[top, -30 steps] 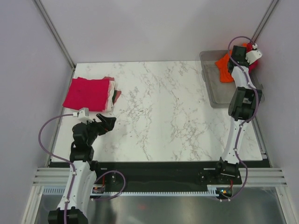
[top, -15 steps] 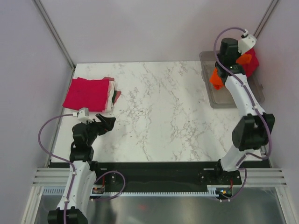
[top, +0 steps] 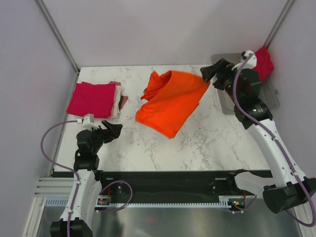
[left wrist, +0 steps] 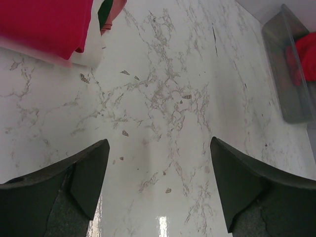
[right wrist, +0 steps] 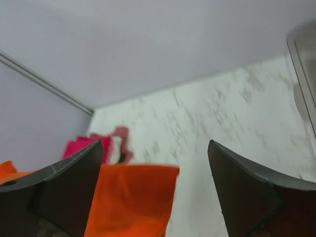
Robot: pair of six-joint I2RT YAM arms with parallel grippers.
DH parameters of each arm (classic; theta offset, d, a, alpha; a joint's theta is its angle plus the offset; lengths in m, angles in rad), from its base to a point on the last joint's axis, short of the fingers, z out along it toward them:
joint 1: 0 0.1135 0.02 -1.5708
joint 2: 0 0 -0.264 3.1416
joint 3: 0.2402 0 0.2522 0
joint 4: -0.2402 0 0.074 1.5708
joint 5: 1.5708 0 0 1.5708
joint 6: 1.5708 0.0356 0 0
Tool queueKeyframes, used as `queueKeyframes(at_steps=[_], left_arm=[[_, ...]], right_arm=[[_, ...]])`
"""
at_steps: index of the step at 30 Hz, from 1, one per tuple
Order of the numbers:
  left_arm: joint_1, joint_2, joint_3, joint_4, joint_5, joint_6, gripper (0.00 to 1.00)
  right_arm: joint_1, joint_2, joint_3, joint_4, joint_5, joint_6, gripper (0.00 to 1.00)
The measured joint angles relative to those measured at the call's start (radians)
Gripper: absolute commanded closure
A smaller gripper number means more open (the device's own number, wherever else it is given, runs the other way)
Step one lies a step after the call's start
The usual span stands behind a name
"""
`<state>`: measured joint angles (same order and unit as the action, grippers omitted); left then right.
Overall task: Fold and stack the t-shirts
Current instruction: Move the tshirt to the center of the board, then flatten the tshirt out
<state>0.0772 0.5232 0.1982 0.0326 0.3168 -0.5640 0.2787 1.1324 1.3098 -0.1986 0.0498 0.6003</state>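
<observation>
Near left: left gripper (top: 114, 129) sits low over bare marble table (top: 197, 148), fingers wide apart, nothing between them. It points toward the far right, across the middle of the table.

Middle of the table: orange t-shirt (top: 170, 101), bunched and doubled over, not spread flat. Its long axis runs diagonally from the near centre up to the far right, with a rumpled knot of cloth at its far-left end. Edges are blurred, so I cannot tell if it lies fully settled on the marble.

Far left: folded stack (top: 93, 98), crimson-magenta on top with pale pink edges showing at its right side. It is well apart from the orange shirt.

Far right: right gripper (top: 211, 74) is raised just beside the orange shirt's far-right corner. The wrist view shows its fingers spread with no cloth between them, the orange cloth below and to the left. Behind it stands the grey plastic bin (top: 223, 104), with a crimson t-shirt (top: 265, 60) at its far end.

Key relation: the shirt lies left and nearward of the right gripper, which is much the nearer arm. The left gripper is well apart from the shirt's near-left edge. Judgement: the next step is spreading the orange shirt flat, each arm taking the end on its own side.
</observation>
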Motion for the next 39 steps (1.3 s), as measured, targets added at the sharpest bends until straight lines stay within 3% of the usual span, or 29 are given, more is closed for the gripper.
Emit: queueKeyframes(at_steps=[3,6,10,16,24,30,39], left_arm=[[0.000,0.001,0.000,0.000,0.001,0.000,0.09],[0.000,0.001,0.000,0.000,0.005,0.000,0.09],[0.000,0.023,0.000,0.016,0.024,0.000,0.09],[-0.063,0.128,0.003,0.050,0.027,0.000,0.12],[-0.333,0.280,0.074,0.058,-0.035,0.008,0.12],[-0.343,0.327,0.098,0.053,-0.059,0.007,0.13],[-0.343,0.278,0.149,-0.149,-0.074,-0.025,0.12]], right_arm=[[0.000,0.027,-0.189,-0.045,-0.026,0.002,0.03],[0.000,0.031,-0.395,-0.112,-0.060,-0.008,0.11],[0.004,0.027,-0.506,-0.156,-0.134,-0.046,0.26],[0.127,0.059,-0.511,-0.078,-0.248,-0.108,0.27],[0.401,0.219,-0.510,-0.051,-0.281,-0.126,0.25],[0.636,0.173,-0.511,-0.068,-0.270,-0.117,0.27],[0.914,0.175,-0.517,-0.072,-0.114,0.000,0.25]])
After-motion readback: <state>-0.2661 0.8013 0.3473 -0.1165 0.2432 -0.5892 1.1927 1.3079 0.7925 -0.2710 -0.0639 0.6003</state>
